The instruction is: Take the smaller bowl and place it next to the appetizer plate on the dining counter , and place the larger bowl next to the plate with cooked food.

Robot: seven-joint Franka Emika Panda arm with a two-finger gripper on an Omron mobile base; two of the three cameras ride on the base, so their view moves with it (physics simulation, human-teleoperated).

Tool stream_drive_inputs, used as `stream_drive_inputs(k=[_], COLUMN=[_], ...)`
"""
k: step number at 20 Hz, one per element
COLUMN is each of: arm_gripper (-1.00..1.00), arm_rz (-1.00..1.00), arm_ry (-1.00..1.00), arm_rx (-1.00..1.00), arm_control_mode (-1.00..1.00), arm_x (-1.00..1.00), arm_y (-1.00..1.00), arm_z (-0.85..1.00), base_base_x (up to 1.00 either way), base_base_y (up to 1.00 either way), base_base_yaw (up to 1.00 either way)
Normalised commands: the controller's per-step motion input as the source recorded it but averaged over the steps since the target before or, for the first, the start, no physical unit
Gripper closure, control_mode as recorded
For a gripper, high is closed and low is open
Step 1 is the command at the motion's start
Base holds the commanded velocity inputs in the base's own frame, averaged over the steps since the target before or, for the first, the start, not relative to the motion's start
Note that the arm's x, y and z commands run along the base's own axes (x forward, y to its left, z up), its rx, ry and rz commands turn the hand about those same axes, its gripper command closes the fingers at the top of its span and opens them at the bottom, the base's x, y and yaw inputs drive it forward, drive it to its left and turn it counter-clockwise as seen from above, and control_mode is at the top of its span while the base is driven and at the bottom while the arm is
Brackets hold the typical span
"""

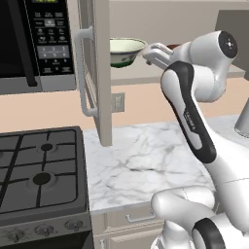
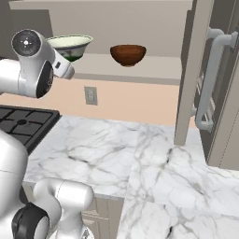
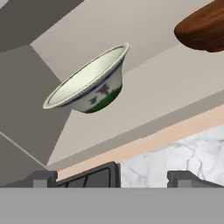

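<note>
Tool: the tool (image 3: pixel 112 177) is wide apart and holds nothing. It is up high, near the shelf, just short of the big bowl.
Big bowl: the larger bowl (image 2: pixel 71 46) is cream with a green band. It sits on the open cupboard shelf (image 2: pixel 140 67).
Small bowl: the smaller bowl (image 2: pixel 128 54) is shiny brown. It sits on the same shelf, beside the big one and not touching it.
Cupboard door: the door (image 1: pixel 97 73) stands open, next to the big bowl.
Bench: the white marble bench (image 1: pixel 141 165) lies below the shelf.
Stove: the dark stove (image 1: pixel 41 170) is beside the bench.
Microwave: the microwave (image 1: pixel 36 44) hangs above the stove.
</note>
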Motion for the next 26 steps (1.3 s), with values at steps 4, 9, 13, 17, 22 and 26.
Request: stream_drive_inputs(k=[4,9,13,17,22,26], arm_gripper=[-1.00,-1.00,-1.00,-1.00,-1.00,-1.00], arm_rz=[0.00,0.00,0.00,0.00,0.00,0.00], arm_ry=[-0.17,-0.14,0.00,0.01,0.14,0.08], arm_rx=[0.00,0.00,0.00,0.00,0.00,0.00], arm_control_mode=[-1.00,-1.00,-1.00,-1.00,-1.00,-1.00], arm_x=[0.00,0.01,0.11,0.08,0.16,0.22], arm_y=[0.08,0.14,0.11,0.06,0.08,0.07], arm_z=[0.09,0.11,0.26,0.34,0.07,-0.03], base_base_x=[0.00,0.00,0.00,0.00,0.00,0.00], base_base_y=[0.00,0.00,0.00,0.00,0.00,0.00], base_base_yaw=[0.00,0.00,0.00,0.00,0.00,0.00])
